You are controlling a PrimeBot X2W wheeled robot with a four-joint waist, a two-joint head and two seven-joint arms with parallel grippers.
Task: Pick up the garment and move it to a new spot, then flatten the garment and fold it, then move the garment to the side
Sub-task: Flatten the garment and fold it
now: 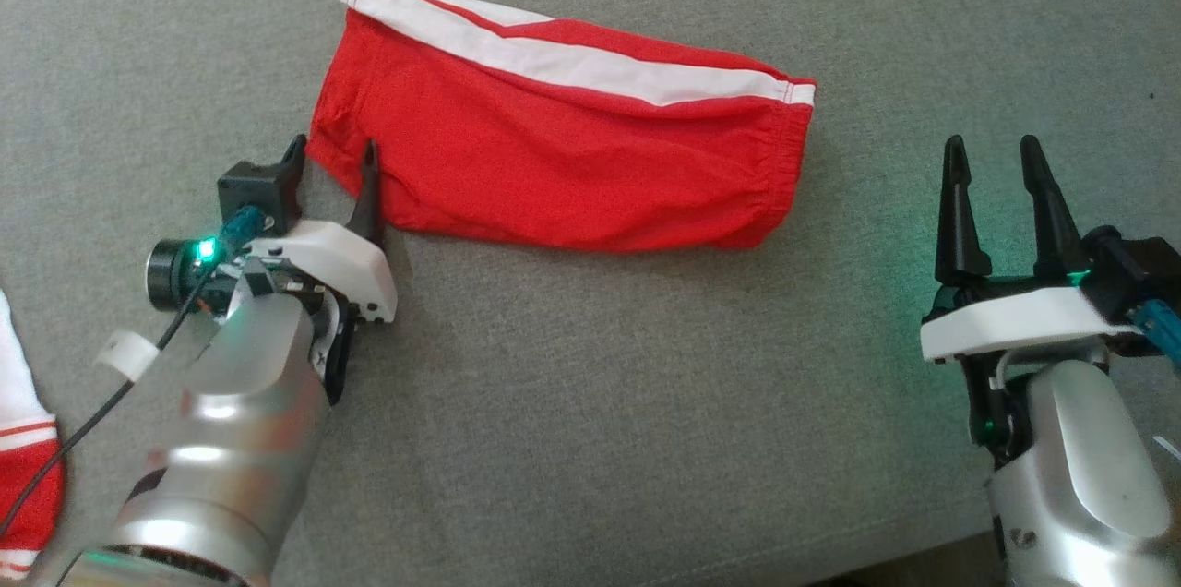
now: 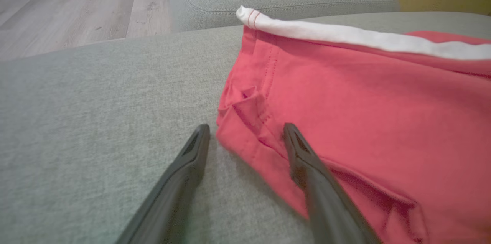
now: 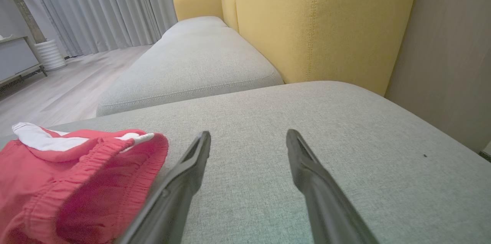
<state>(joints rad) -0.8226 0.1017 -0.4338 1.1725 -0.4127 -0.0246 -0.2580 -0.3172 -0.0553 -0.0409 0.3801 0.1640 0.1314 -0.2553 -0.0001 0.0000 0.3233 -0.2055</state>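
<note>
The garment [image 1: 554,144] is a pair of red shorts with a white side stripe, folded in half and lying flat on the grey cushion [image 1: 590,402]. My left gripper [image 1: 332,153] is open at the garment's lower left corner; one finger lies over the red hem [image 2: 253,136] and the other rests on bare cushion. In the left wrist view the left gripper [image 2: 245,129] straddles that corner without pinching it. My right gripper [image 1: 992,149] stands open, a little right of the elastic waistband [image 3: 115,159], holding nothing. The right gripper [image 3: 248,136] points over bare cushion.
Another red and white cloth [image 1: 23,439] lies at the far left edge. A second grey cushion [image 3: 191,63] and a yellow sofa back [image 3: 314,25] stand beyond. Wooden floor [image 2: 69,6] lies past the cushion's edge. The cushion's front edge [image 1: 923,550] runs near my right arm.
</note>
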